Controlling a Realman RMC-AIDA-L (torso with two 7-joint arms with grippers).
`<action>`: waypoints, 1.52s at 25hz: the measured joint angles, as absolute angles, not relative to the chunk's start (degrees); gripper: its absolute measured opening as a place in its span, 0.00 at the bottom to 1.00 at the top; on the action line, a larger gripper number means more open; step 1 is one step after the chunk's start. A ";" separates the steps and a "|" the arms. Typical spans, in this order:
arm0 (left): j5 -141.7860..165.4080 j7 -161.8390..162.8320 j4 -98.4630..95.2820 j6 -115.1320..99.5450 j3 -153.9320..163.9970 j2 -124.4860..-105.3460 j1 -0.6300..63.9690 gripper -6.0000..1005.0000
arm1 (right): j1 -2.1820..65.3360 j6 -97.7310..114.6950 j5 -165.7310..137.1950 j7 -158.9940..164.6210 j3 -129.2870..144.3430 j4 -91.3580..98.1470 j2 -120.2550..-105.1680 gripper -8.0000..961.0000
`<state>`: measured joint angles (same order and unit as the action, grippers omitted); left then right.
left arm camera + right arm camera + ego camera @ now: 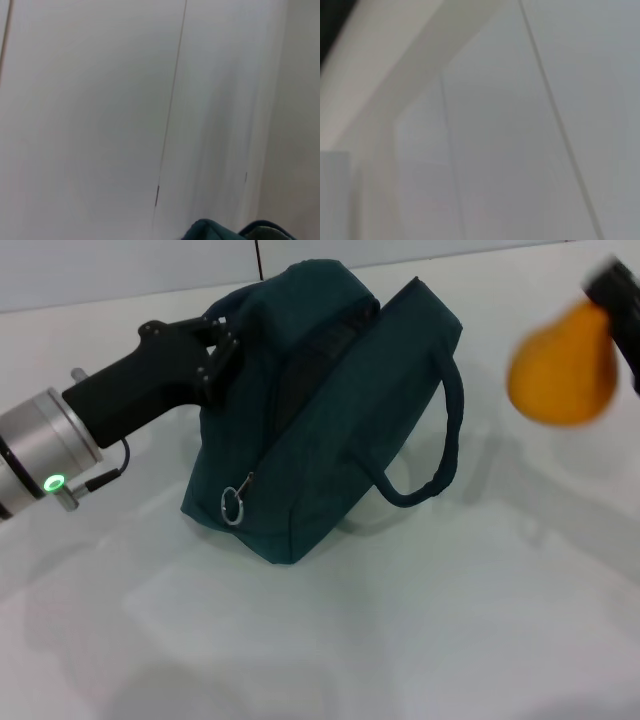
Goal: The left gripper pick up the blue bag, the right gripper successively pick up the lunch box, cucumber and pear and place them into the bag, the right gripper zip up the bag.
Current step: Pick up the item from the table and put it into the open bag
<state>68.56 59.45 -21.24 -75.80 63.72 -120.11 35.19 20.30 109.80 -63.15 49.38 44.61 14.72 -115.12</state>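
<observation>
The blue bag [330, 410] stands tilted on the white table in the head view, its top flap hanging partly open. My left gripper [222, 340] is shut on the bag's upper left edge, near a handle. A corner of the bag [215, 232] also shows in the left wrist view. At the right edge the yellow-orange pear [562, 365] hangs in the air, blurred, with my right gripper [615, 290] shut on its top. The pear is to the right of the bag and apart from it. The lunch box and the cucumber are out of view.
The zipper's metal ring pull [234, 503] hangs at the bag's front lower corner. One loop handle [440, 440] droops over the bag's right side. The white table [400, 640] spreads in front of the bag. The right wrist view shows only pale wall.
</observation>
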 joint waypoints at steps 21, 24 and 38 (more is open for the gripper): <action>67.09 57.13 -20.31 -79.47 65.10 -120.36 35.14 0.05 | 37.25 95.36 -64.87 73.84 56.57 23.14 -114.79 0.07; 66.74 57.13 -20.30 -80.14 65.12 -120.38 35.22 0.05 | 37.15 90.98 -64.90 72.70 59.69 22.83 -115.24 0.08; 66.61 56.47 -17.48 -80.31 65.25 -120.51 37.81 0.05 | 37.11 84.00 -63.05 70.20 69.81 21.23 -116.15 0.09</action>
